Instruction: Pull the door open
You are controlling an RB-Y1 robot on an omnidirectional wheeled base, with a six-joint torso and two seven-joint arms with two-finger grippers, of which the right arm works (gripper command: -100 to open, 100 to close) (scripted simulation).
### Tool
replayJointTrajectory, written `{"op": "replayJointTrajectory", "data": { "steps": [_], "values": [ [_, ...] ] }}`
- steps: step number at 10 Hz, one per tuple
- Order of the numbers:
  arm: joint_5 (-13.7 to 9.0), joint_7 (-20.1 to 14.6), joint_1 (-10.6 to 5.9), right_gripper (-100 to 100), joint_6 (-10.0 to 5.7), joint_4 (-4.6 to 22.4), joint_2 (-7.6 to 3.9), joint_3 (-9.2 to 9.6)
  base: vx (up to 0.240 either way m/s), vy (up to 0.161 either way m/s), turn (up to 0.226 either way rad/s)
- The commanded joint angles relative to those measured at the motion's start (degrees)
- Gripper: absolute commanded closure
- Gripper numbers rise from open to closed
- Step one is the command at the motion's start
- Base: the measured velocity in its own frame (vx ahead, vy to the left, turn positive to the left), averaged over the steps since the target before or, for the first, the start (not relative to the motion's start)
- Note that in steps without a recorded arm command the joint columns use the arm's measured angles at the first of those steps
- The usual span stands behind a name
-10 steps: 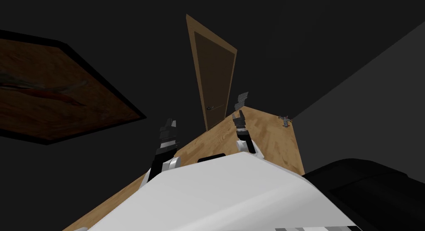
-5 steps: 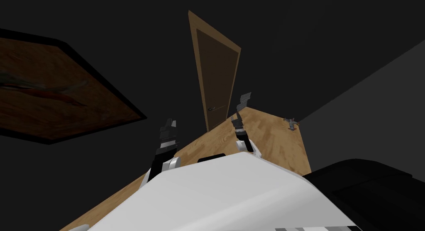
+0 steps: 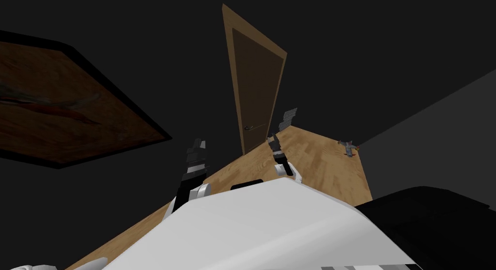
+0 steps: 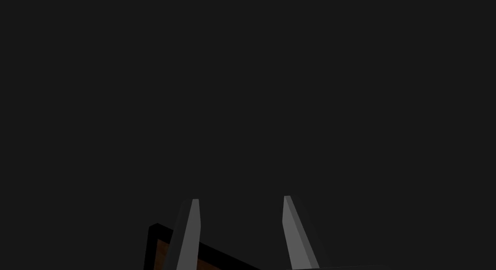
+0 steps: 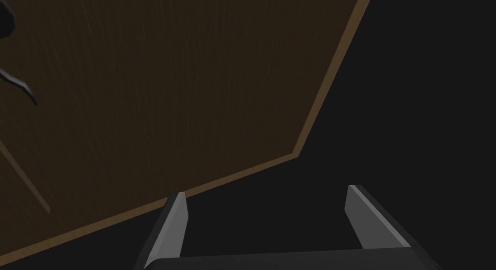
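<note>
**Dark hall, brown door ahead, both pincers empty**

Dark grey walls hem a strip of light wooden floor [image 3: 319, 160]. At its far end stands the brown door [image 3: 256, 83] with a paler border and a dark lever handle [image 3: 251, 128] low on the panel.

The head view puts the right gripper [image 3: 288, 118] raised near the door's edge farthest from the handle. The right wrist view adds that its fingers [image 5: 175, 228] are spread wide with nothing between them. They point past the panel's corner, with the handle well off to one side.

The left gripper [image 3: 198, 144] sits lower and apart from the door. Its blades are parted by a narrower gap and hold nothing.

A framed picture [image 3: 63, 107] hangs on the left wall. A small grey object [image 3: 348, 148] lies at the floor's far right corner.
</note>
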Motion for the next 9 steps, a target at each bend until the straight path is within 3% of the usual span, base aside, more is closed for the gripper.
{"op": "replayJointTrajectory", "data": {
  "steps": [1, 6, 8, 9],
  "values": [
    [0.8, -0.6, -1.35, -100, -0.38, 2.9, -0.57, 0.3, 0.097, -0.009, 0.104],
    [2.1, -1.8, -3.8, -100, -1.39, 9.7, -1.98, 0.68, 0.076, -0.009, 0.065],
    [3.0, -2.7, -5.43, -100, -2.07, 13.7, -2.92, 0.93, 0.069, -0.008, 0.077],
    [3.0, -2.7, -5.43, -100, -2.07, 14.0, -2.92, 0.93, 0.064, -0.013, 0.033]
  ]
}}
